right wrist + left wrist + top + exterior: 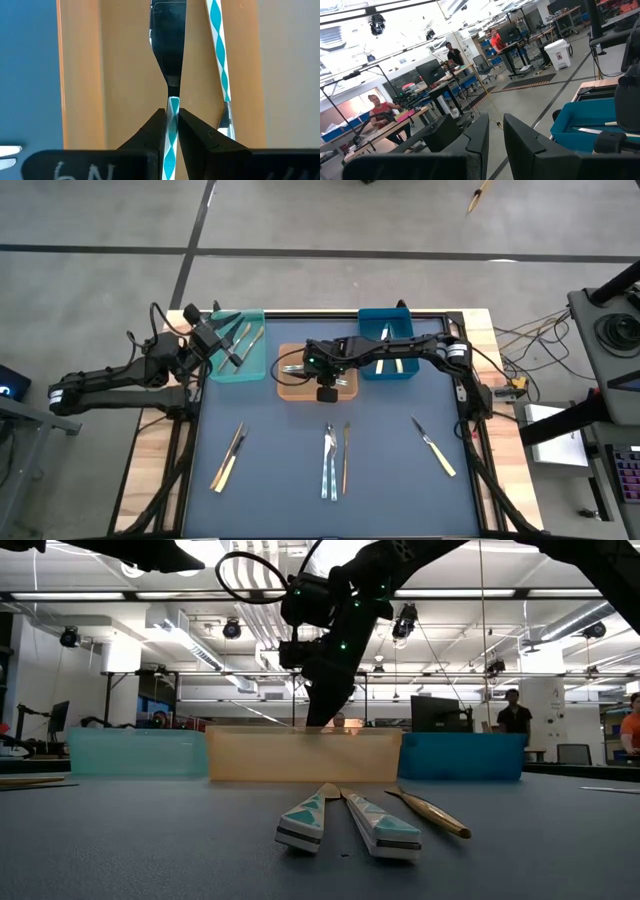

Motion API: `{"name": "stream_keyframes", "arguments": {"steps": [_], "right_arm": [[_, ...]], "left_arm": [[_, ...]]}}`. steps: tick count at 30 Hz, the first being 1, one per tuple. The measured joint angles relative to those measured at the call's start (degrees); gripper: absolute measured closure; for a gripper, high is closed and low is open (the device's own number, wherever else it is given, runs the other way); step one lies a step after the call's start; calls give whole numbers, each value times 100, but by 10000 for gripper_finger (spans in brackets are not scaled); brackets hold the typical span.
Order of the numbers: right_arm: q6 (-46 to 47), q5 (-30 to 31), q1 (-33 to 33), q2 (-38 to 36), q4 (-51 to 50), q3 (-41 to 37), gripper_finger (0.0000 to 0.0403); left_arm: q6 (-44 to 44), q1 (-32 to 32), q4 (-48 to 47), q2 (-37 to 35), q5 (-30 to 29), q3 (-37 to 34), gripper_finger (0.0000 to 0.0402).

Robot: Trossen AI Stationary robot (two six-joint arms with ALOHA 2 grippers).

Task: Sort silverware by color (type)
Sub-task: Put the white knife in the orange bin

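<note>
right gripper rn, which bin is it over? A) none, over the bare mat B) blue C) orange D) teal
C: in the high view the right gripper sits above the orange bin, the middle of the three, and its wrist view shows the fingers around a teal-and-white patterned handle with the orange floor underneath.

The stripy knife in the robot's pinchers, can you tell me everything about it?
The stripy knife has a shiny silver blade and a slim handle with a teal and white diamond pattern. It hangs over the orange bin, handle pinched between the jaws of the right gripper. Another piece with the same stripy handle lies in the bin beside it, apart from it. Whether the blade touches the bin floor cannot be told.
</note>
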Motion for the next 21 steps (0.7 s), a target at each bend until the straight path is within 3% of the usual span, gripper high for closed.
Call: {"name": "stream_keyframes", "arguments": {"steps": [21], "right_arm": [[-3,-16,0,0,5,0,364]], "left_arm": [[4,-1,2,2,-1,0,361]]}}
